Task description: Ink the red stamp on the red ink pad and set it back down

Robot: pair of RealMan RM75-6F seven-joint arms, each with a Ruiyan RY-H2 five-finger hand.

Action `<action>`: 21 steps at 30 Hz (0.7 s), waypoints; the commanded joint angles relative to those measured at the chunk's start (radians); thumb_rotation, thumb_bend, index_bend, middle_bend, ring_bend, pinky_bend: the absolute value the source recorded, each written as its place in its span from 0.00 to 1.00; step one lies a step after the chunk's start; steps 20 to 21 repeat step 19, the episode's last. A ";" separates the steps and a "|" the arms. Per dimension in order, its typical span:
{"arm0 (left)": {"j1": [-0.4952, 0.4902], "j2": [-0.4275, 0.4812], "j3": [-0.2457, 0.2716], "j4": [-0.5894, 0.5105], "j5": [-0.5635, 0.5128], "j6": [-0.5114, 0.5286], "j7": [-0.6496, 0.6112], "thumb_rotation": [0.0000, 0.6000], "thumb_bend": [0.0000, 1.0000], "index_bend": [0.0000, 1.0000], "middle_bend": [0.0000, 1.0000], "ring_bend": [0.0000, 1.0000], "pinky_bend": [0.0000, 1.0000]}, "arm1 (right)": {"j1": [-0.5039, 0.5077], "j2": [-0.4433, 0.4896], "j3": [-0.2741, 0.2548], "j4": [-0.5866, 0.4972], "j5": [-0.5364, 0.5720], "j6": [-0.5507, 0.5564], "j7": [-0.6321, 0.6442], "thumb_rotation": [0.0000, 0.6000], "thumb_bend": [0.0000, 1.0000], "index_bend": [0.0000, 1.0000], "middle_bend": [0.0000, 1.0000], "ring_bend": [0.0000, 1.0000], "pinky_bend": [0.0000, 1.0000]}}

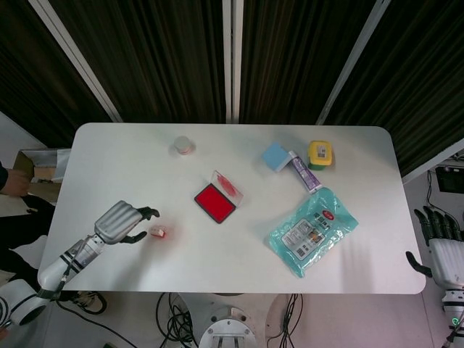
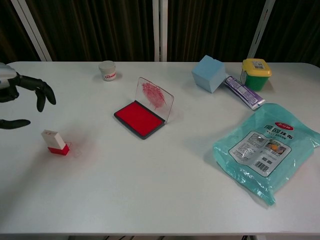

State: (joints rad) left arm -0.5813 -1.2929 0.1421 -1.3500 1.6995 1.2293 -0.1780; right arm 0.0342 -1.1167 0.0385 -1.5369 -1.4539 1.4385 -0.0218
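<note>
Stamp (image 1: 157, 232) first: from the head view, the red stamp sits on the white table (image 1: 217, 268) toward its near left part, just beside the left hand (image 1: 119, 223), which holds nothing and has its fingers apart, clear of the stamp. The red ink pad (image 1: 215, 202) lies open near the table's middle, well apart from the stamp. The right hand (image 1: 437, 243) hangs off the table's right end, fingers spread and empty. To my eye the set-down looks done, so the good way to finish is to draw the left hand straight off without brushing the stamp.

From the chest view, the stamp (image 2: 55, 142) lies on its side, red base to the right, white body to the left, and only the dark fingers (image 2: 39, 94) of the left hand show at the left edge. The pad's clear lid (image 2: 156, 98) stands upright, smeared red. The teal packet (image 2: 267, 147) carries a red logo and a barcode, but its print is too small to read, as is the label on the small white jar (image 2: 107, 70).
</note>
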 commanded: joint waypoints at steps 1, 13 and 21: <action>0.171 0.063 -0.092 -0.088 -0.028 0.361 0.061 1.00 0.29 0.39 0.50 0.66 0.80 | -0.001 -0.002 -0.001 0.004 -0.002 0.001 0.006 1.00 0.20 0.00 0.00 0.00 0.00; 0.395 0.159 -0.034 -0.127 -0.194 0.381 0.148 0.00 0.20 0.13 0.10 0.08 0.20 | -0.021 -0.041 -0.001 0.037 -0.074 0.095 0.049 1.00 0.20 0.00 0.00 0.00 0.00; 0.421 0.173 -0.040 -0.119 -0.172 0.385 0.142 0.00 0.21 0.13 0.10 0.08 0.20 | -0.024 -0.045 -0.006 0.040 -0.089 0.105 0.045 1.00 0.20 0.00 0.00 0.00 0.00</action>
